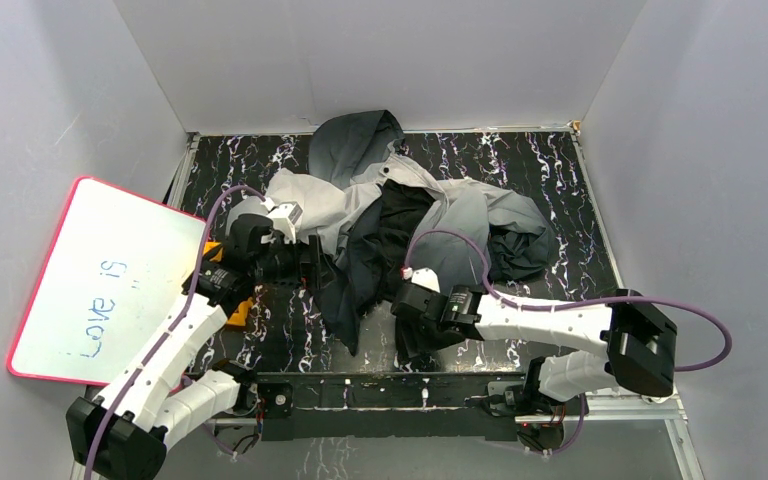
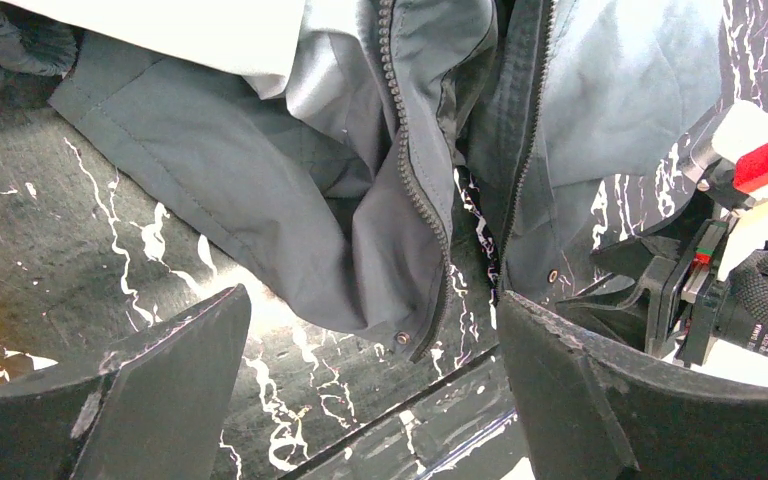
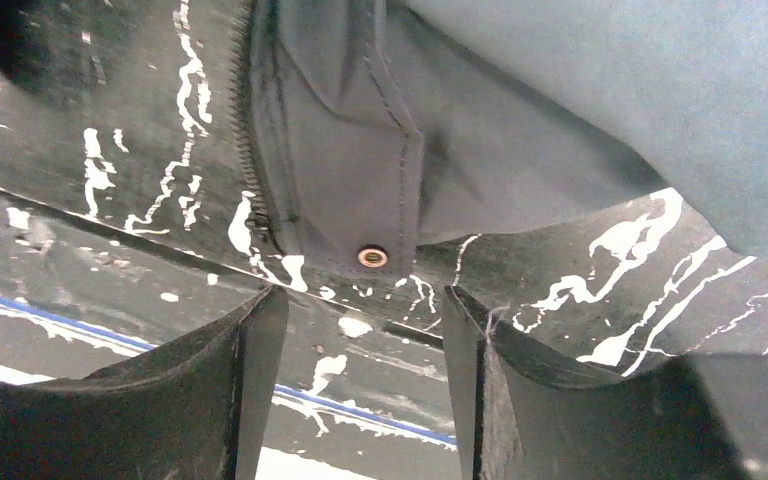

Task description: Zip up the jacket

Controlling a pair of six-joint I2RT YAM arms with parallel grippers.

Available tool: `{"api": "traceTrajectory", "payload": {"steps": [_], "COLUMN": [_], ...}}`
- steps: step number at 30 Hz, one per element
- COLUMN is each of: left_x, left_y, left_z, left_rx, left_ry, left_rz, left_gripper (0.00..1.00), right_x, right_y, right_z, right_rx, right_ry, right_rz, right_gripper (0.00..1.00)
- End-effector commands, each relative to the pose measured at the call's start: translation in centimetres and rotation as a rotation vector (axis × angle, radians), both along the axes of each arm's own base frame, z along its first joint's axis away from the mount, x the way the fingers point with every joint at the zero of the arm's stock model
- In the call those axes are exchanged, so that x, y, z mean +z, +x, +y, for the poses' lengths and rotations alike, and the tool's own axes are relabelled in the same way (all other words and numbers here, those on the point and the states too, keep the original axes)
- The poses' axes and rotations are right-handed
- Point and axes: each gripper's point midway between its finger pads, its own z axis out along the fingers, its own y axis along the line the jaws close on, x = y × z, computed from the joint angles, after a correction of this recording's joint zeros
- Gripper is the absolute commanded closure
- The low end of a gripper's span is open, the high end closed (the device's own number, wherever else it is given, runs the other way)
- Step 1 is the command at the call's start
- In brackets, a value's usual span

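The jacket lies crumpled and unzipped in the middle of the black marbled table, its dark lower hem towards the arms. My left gripper is open at the hem's left side. In the left wrist view it sits just short of a hem corner with a metal snap and a zipper edge; the second zipper edge lies apart to the right. My right gripper is open. In the right wrist view it is just below the other hem corner's snap, touching nothing.
A pink-rimmed whiteboard with writing leans at the left beside the left arm. A small orange object lies under the left arm. White walls enclose the table. The table's front rail runs on the near side of both grippers.
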Motion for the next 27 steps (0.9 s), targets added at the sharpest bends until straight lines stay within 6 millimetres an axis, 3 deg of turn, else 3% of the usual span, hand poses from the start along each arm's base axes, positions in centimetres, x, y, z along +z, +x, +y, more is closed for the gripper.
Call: {"api": "traceTrajectory", "payload": {"steps": [1,10,21,27], "left_x": [-0.1,-0.7,-0.9,-0.8], "left_y": [0.0,0.1,0.0,0.0], "left_z": [-0.2,-0.2,-0.3,-0.3], "left_rx": [-0.019,-0.018,-0.024,-0.024], "left_ry": [-0.015,-0.004,-0.003,-0.006], "left_rz": [-0.021,-0.003,0.007,0.003], "left_gripper": [0.08,0.07,0.07,0.07], "right_x": [-0.2,-1.8,-2.3,-3.2], "right_y": [0.2,0.5,0.6,0.9], "right_z": [-0.6,0.9,2.4,2.0], "right_rx": [-0.001,0.062,0.077,0.075], "right_ry": [-0.009,-0.05,-0.033,-0.073], "right_rz": [-0.027,-0.014,0.001,-0.005], "right_gripper": [0.32,0.21,0.2,0.22]}}
